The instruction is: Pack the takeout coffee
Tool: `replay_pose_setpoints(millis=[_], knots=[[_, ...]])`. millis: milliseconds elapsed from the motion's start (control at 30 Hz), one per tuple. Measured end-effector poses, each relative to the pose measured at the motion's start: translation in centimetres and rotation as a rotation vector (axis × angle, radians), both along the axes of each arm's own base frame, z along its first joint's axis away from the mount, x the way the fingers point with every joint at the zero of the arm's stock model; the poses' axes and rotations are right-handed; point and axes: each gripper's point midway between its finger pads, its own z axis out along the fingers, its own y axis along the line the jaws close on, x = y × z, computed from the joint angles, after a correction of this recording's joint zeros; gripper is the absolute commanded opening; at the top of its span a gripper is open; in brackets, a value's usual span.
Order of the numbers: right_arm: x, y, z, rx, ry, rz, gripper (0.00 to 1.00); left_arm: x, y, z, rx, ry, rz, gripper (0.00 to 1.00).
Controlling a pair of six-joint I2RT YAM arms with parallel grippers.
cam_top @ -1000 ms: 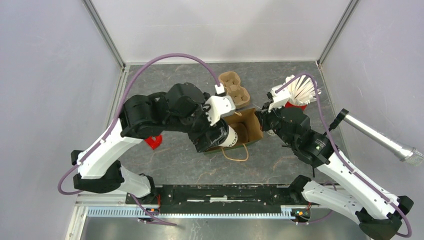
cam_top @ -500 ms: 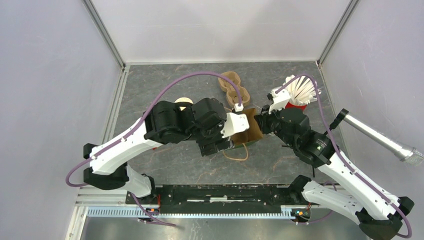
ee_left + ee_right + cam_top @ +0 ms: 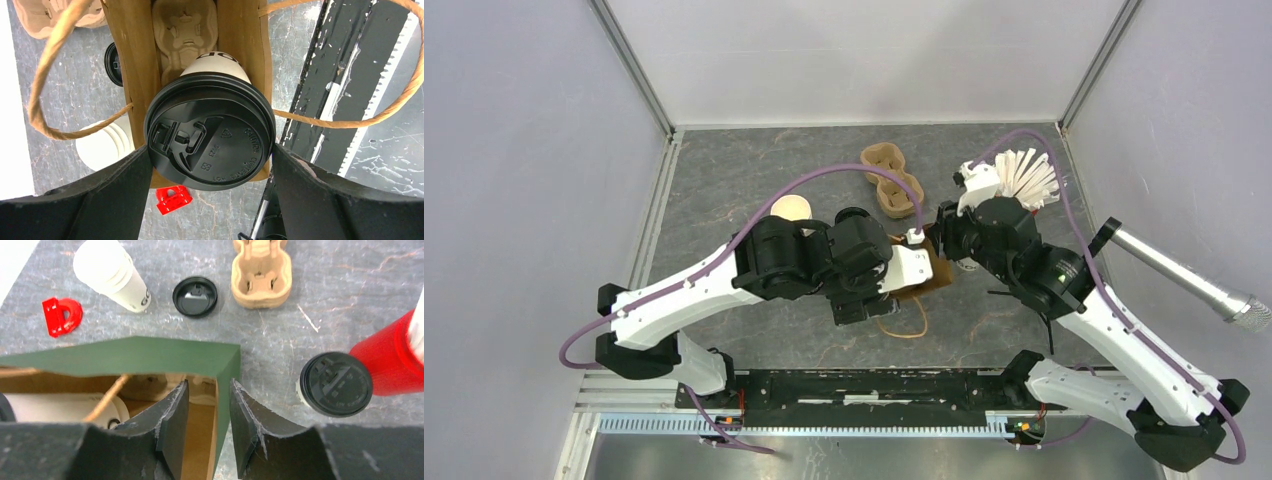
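Left gripper (image 3: 210, 165) reaches over bag mouth, clamped on takeout coffee (image 3: 210, 135), cup partway inside paper bag (image 3: 135, 55); right gripper (image 3: 207, 425) closing on bag's side wall, fingers still apart

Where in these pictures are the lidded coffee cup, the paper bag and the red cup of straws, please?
coffee cup (image 3: 210, 150), left wrist view, on its black lid.
paper bag (image 3: 125, 356), right wrist view, on its green outer wall.
red cup of straws (image 3: 392, 357), right wrist view, on its red side.

coffee cup (image 3: 210, 135) in bag (image 3: 137, 55), over tray (image 3: 184, 27)
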Motion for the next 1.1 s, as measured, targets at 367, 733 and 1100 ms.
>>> replay_pose_setpoints(millis=[367, 733, 1100], knots=[[1.0, 0.0, 1.9, -0.058, -0.002, -0.013, 0.33, -0.3, -0.5, -0.8, 0.008, 0.000, -0.012, 0.54], [-0.6, -0.5, -1.3, -0.074, 0.052, 0.016, 0.17, -0.3, -0.3, -1.4, 0.030, -0.004, -0.010, 0.53], [-0.1, -0.3, -1.6, -0.020, 0.001, 0.002, 0.00, 1.9, 0.5, -1.9, 0.116, -0.122, 0.025, 0.52]])
